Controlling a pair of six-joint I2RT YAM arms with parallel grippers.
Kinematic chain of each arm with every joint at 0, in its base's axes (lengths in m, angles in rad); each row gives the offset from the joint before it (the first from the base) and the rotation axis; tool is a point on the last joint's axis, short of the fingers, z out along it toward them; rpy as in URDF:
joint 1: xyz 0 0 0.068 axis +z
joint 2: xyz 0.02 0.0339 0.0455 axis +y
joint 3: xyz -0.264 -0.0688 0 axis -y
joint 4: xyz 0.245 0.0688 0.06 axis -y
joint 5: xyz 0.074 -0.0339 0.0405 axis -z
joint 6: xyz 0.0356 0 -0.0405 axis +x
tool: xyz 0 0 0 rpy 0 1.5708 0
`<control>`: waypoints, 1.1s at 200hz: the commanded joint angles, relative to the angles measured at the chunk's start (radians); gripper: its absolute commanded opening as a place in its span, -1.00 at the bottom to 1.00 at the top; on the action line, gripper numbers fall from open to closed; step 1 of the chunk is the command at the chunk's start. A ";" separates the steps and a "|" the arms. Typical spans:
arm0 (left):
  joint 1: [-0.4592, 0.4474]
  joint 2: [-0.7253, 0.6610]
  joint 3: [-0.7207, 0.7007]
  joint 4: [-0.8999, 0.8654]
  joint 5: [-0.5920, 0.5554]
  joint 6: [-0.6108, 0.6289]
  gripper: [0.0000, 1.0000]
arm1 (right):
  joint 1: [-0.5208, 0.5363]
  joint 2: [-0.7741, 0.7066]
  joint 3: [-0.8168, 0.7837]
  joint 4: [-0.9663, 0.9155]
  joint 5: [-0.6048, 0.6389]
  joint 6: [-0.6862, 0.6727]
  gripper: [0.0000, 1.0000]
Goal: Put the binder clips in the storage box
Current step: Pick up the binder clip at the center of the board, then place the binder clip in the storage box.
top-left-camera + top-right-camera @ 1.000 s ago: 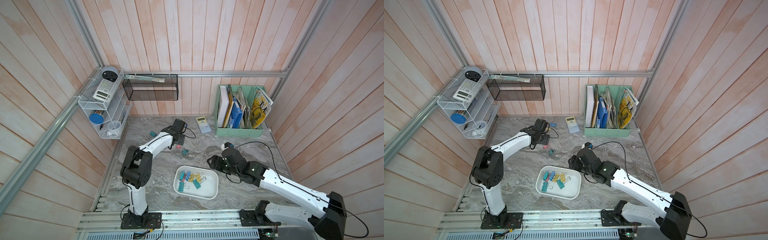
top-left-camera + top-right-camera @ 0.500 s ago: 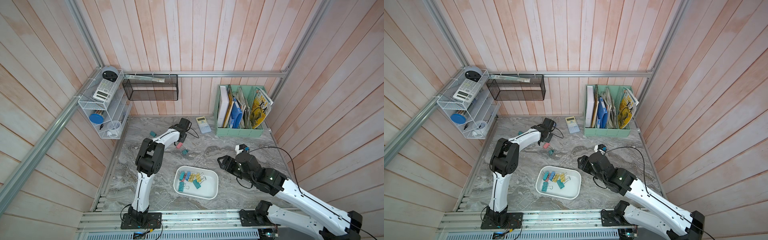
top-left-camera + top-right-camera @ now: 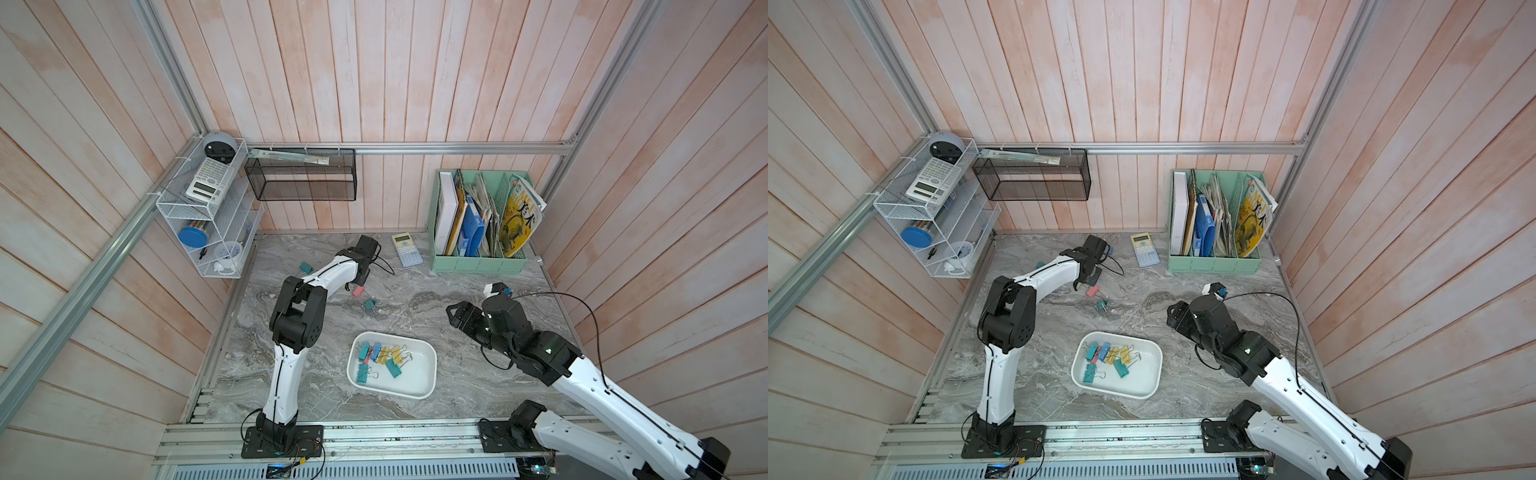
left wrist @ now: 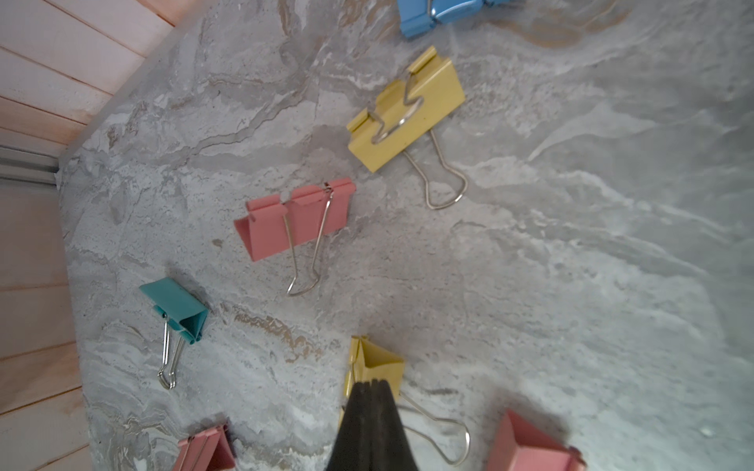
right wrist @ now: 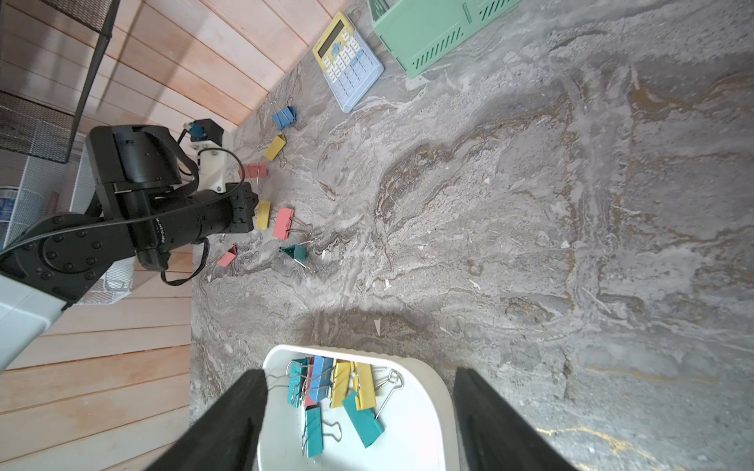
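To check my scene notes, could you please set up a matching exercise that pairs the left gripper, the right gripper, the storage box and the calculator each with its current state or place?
Things:
1. left gripper
2. right gripper
3. storage box
4. calculator

States or places:
A. lies beside the mint-green file holder
B. fingers wide apart, holding nothing
C. holds several binder clips
D. fingers shut on a yellow clip

Pairs: 1-D, 2-B, 3-C, 4-A
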 commanded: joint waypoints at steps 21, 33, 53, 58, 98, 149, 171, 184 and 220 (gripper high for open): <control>0.007 -0.107 0.133 -0.211 0.029 -0.140 -1.00 | -0.178 0.069 0.043 0.045 -0.263 -0.094 0.73; 0.007 -0.147 0.148 -0.259 0.066 -0.178 -1.00 | -0.235 0.108 0.053 0.067 -0.336 -0.109 0.79; 0.007 -0.217 0.153 -0.326 0.120 -0.245 -1.00 | -0.299 0.184 0.088 0.086 -0.408 -0.146 0.96; 0.007 -0.233 0.158 -0.346 0.137 -0.265 -1.00 | -0.308 0.205 0.098 0.094 -0.423 -0.155 0.95; -0.082 -0.403 0.141 -0.491 0.205 -0.384 -1.00 | -0.329 0.332 0.144 0.182 -0.453 -0.171 0.96; -0.321 -0.655 -0.192 -0.455 0.252 -0.671 -1.00 | -0.377 0.347 0.119 0.171 -0.438 -0.105 0.96; -0.444 -0.726 -0.348 -0.365 0.249 -0.816 -1.00 | -0.405 0.329 0.115 0.143 -0.441 -0.133 0.95; -0.498 -0.740 -0.428 -0.298 0.255 -0.889 -1.00 | -0.416 0.321 0.110 0.121 -0.443 -0.148 0.96; -0.614 -0.648 -0.482 -0.303 0.204 -0.918 -1.00 | -0.445 0.281 0.076 0.083 -0.460 -0.177 0.95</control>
